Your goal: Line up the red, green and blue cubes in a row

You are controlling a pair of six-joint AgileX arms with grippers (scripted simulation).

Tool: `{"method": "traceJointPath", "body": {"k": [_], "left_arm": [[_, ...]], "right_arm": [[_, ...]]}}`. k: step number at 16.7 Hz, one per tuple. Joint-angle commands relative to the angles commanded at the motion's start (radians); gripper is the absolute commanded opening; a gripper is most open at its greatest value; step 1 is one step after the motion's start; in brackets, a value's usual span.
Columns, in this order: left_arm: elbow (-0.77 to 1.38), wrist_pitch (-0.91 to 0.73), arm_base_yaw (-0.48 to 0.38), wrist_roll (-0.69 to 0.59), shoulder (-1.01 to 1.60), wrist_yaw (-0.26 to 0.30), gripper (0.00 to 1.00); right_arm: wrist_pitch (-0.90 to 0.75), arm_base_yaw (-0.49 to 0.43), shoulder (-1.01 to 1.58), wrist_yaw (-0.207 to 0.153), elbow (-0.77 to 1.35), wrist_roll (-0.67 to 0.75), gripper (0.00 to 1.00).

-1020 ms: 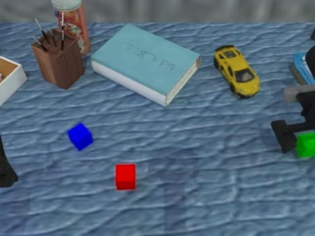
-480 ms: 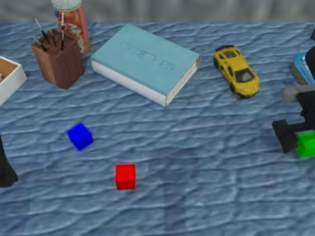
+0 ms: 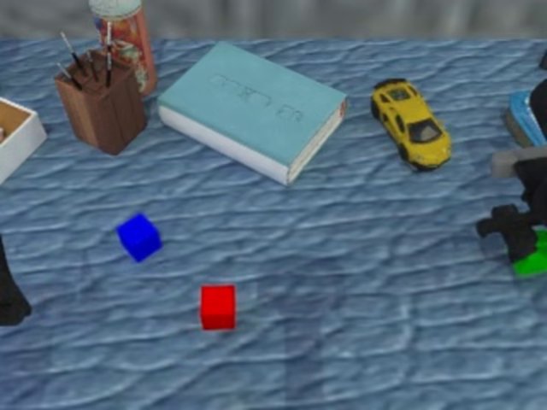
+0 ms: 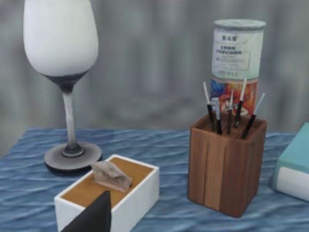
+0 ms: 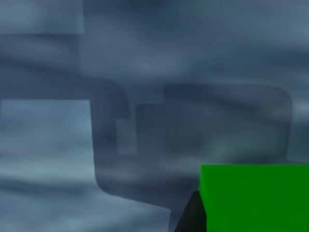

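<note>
The green cube point(image 3: 532, 261) is at the table's far right edge, half hidden under my right gripper point(image 3: 517, 241), which is shut on it. In the right wrist view the green cube point(image 5: 256, 198) fills the lower corner, and one dark finger point(image 5: 192, 216) presses against its side. The blue cube point(image 3: 139, 237) lies on the left half of the cloth. The red cube point(image 3: 218, 307) rests nearer the front, to the blue one's right. My left gripper point(image 3: 10, 299) is parked at the table's left edge, far from all three cubes.
A light blue book point(image 3: 252, 109) lies at the back centre with a yellow toy car point(image 3: 411, 123) to its right. A wooden pen holder point(image 3: 102, 107), a popcorn can point(image 3: 126, 34) and a white tissue box point(image 3: 17, 137) stand back left, and a wine glass point(image 4: 63, 72) stands behind the tissue box point(image 4: 108, 193).
The right gripper's dark fingers have moved right onto the green cube and now cover part of it. The blue and red cubes and the left arm have not moved.
</note>
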State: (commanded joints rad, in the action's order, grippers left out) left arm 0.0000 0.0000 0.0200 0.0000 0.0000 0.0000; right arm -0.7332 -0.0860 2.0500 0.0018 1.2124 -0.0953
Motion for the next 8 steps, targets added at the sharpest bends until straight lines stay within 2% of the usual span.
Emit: {"method": "traceJointPath", "body": {"k": [8], "left_arm": [[0.0,0.0,0.0,0.0,0.0,0.0,1.0]], "right_arm": [[0.0,0.0,0.0,0.0,0.0,0.0,0.0]]}}
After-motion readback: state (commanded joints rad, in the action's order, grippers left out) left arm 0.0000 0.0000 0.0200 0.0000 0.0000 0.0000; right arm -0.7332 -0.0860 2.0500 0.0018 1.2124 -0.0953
